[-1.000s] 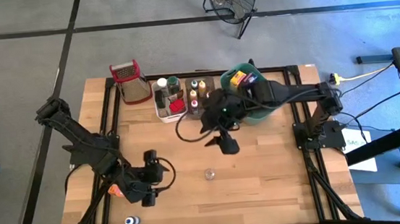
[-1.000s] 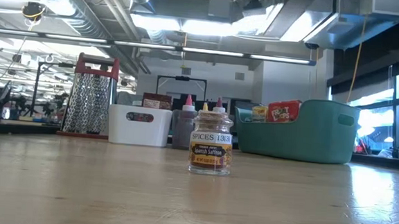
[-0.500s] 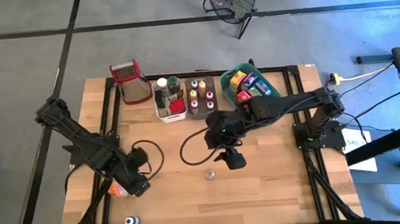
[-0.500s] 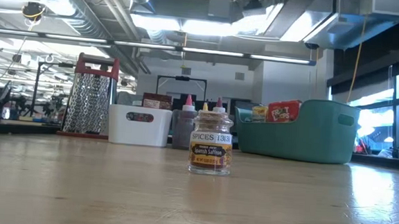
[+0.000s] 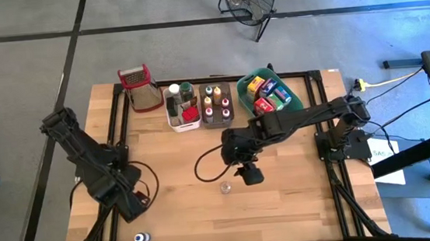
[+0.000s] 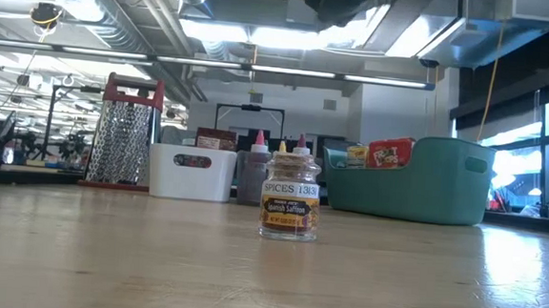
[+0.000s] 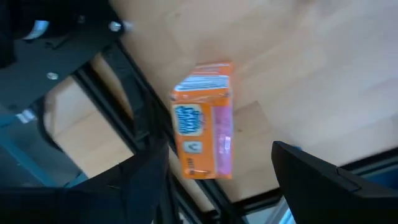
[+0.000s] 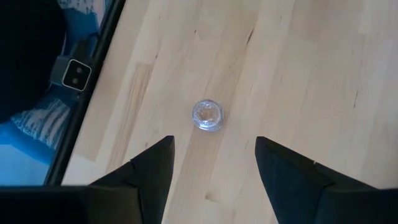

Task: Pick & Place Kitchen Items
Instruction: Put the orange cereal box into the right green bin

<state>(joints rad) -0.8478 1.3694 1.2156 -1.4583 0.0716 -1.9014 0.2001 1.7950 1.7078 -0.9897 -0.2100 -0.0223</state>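
Glass is what the nearer target is made of: a small clear spice jar with a clear lid and a brown-and-white label (image 6: 290, 204) stands upright on the wooden counter (image 5: 284, 200), seen in the right wrist view (image 8: 206, 115) just ahead of the right gripper (image 8: 214, 163) and centred between its two dark fingers (image 8: 152, 168), which are spread apart and hold nothing. The jar is judged light but hard, smooth and breakable; it would best be taken across its round body below the lid, squarely, since curved glass may slip or tip under an off-centre squeeze. An orange cardboard box with blue lettering (image 7: 205, 118) lies flat near the counter's edge, just beyond the left gripper (image 7: 217, 171), between its widely parted, empty fingers (image 7: 311, 174). The box is judged light and somewhat crushable; its narrow sides should be gripped gently, mid-length, so that the card is not dented.
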